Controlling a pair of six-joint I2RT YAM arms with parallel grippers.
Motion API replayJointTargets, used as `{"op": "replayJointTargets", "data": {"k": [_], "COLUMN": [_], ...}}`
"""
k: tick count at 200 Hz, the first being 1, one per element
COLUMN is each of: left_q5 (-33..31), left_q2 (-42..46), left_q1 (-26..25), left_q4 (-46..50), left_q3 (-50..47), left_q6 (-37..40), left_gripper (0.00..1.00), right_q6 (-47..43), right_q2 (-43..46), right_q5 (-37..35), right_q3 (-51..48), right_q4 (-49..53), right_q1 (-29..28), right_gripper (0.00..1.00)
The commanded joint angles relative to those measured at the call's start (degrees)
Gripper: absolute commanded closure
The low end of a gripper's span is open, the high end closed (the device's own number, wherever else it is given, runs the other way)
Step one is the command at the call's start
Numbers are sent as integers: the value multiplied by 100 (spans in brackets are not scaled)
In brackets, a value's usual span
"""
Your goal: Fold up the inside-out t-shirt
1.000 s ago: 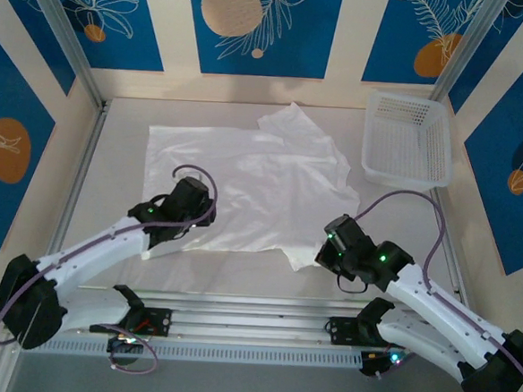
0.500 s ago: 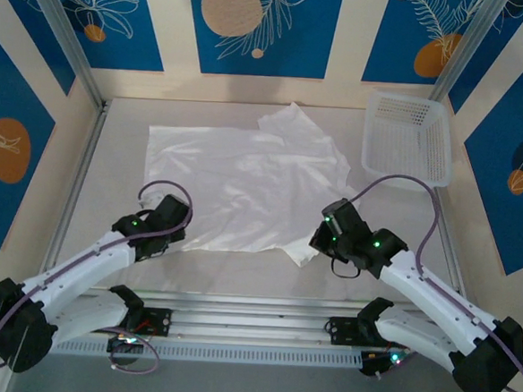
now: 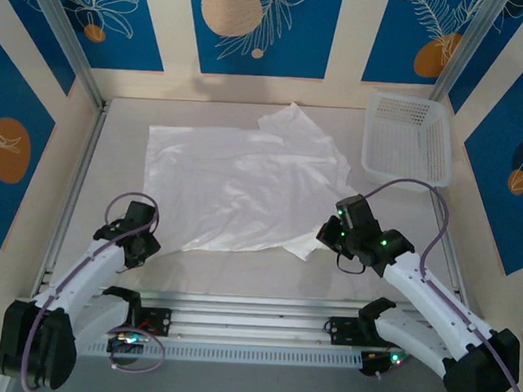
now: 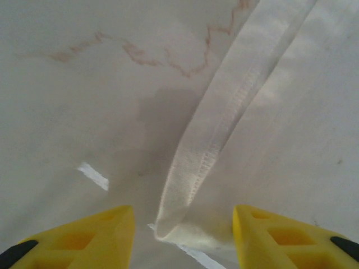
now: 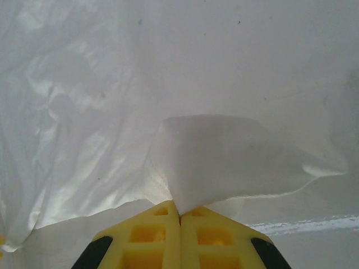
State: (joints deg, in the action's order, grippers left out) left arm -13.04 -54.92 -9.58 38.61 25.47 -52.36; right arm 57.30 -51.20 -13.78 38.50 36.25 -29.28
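Your left gripper (image 4: 182,224) is half open astride the t-shirt (image 4: 286,140) hem corner, bare table (image 4: 73,112) left of it; right gripper (image 5: 179,216) clamps a folded edge.

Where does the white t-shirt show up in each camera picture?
Top external: the thin white fabric t-shirt lies spread over the middle of the table.
Left wrist: its stitched hem runs from upper right down to a corner between the open left claw fingers.
Right wrist: it covers the upper picture, a flap pinched in the shut right claw.
Shared landmark: the shirt's near edge, a claw at each end.
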Motion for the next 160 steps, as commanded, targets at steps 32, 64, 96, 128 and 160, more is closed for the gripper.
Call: {"op": "replayJointTargets", "data": {"k": [32, 64, 96, 128, 160], "left_q5": [780, 547, 372, 41, 313], "left_q2": [-227, -136, 91, 13, -834], "left_q1": [220, 229, 246, 496, 873], "left_q4": [-656, -372, -123, -102, -543], "left_q3": [-64, 91, 420, 1111, 1606], "left_q6": [54, 185, 443, 845, 1071], "left_gripper": [82, 93, 100, 100, 100], "right_q6": [-79, -78, -328, -976, -1192], "right_q2": [241, 255, 237, 147, -248], "right_q5": [296, 361, 319, 312, 965], "right_q3": [-284, -308, -75, 385, 549], "right_q4": [-98, -116, -149, -78, -481], "right_q1": [209, 273, 469, 1386, 2110], "right_gripper": [100, 100, 100, 100, 100]}}
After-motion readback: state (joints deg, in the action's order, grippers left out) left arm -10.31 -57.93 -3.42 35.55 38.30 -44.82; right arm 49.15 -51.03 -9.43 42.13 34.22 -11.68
